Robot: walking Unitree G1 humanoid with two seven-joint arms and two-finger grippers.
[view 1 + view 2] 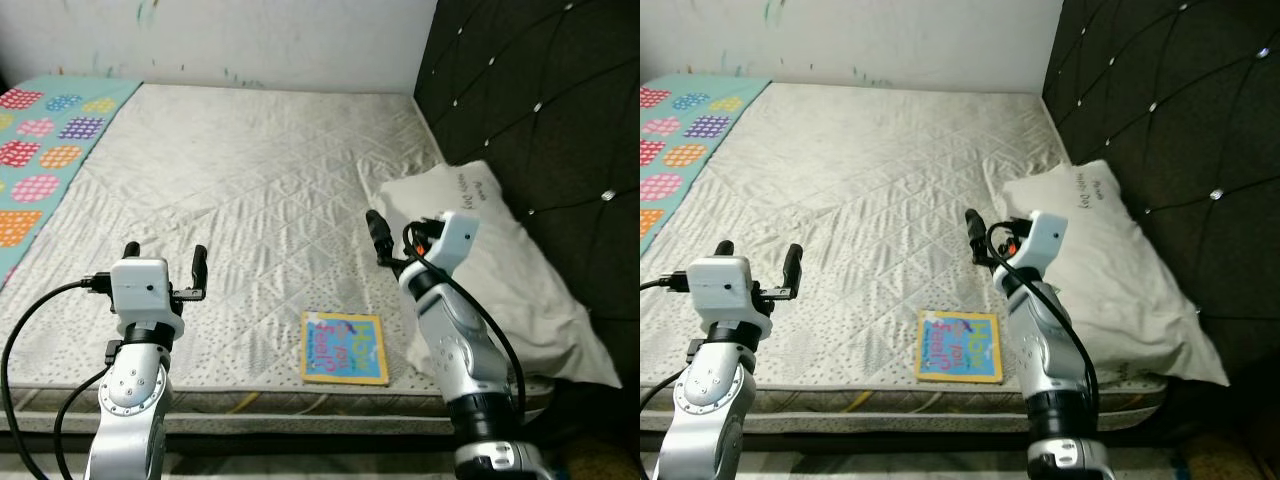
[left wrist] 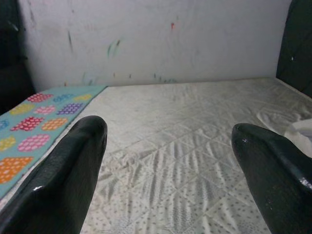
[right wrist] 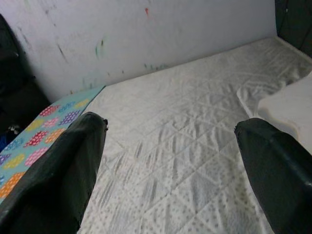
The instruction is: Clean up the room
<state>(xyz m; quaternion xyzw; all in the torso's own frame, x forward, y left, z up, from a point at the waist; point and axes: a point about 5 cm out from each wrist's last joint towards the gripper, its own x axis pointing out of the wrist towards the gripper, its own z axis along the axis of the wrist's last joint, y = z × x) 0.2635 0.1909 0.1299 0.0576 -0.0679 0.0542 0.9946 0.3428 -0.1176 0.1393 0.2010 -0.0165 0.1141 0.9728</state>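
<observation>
On the mattress [image 1: 250,180], a book [image 1: 345,347] lies between both spread-fingered grippers, beside a pillow [image 1: 500,260].

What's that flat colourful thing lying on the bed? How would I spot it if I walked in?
Start at the big quilted white mattress and go to its near edge. Between the two robot arms, just left of the white pillow, lies a thin square book. Its light blue cover with a yellow border stands out against the pale bedding.
</observation>
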